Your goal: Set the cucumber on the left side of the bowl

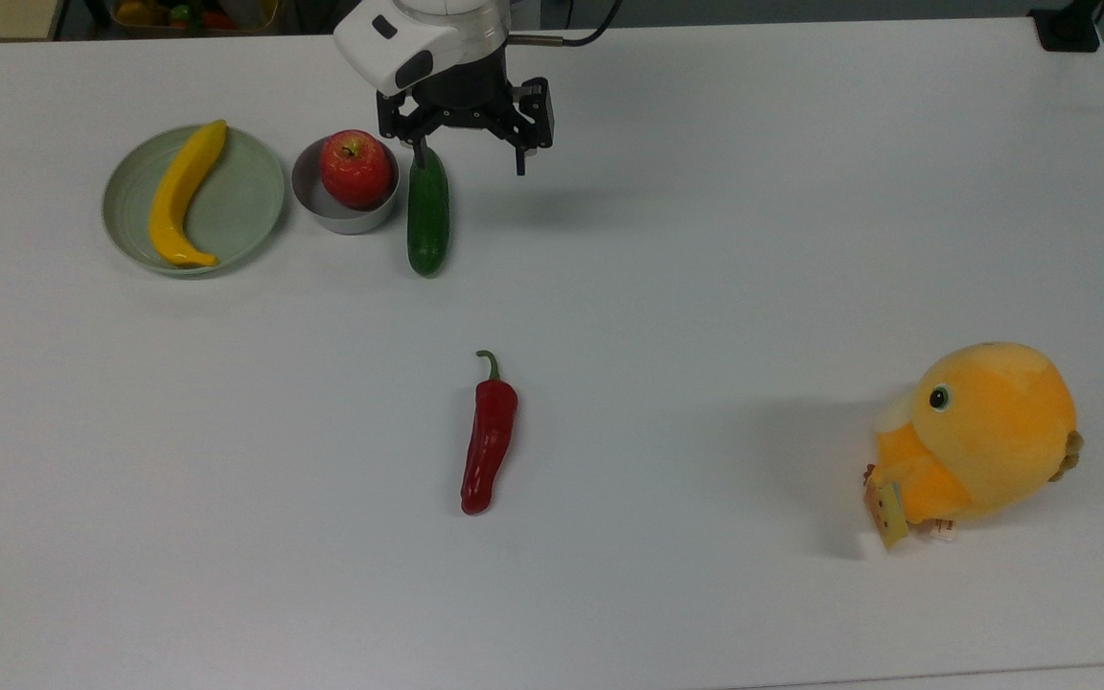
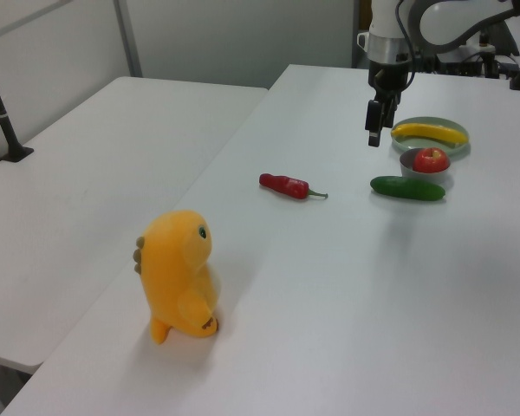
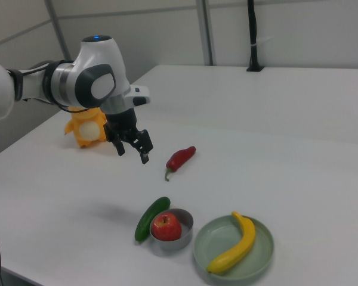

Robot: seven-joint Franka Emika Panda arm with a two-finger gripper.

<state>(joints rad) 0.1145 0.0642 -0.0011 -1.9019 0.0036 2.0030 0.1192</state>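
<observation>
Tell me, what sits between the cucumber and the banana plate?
The grey bowl holding a red apple sits between the cucumber and the green plate, as the top view shows.

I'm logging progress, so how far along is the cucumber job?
Looks done: the cucumber lies on the table beside the bowl, on the top view's right, opposite the plate. In hand: nothing; the gripper hangs open and empty above the table. Left: apparently only pulling the arm away.
</observation>
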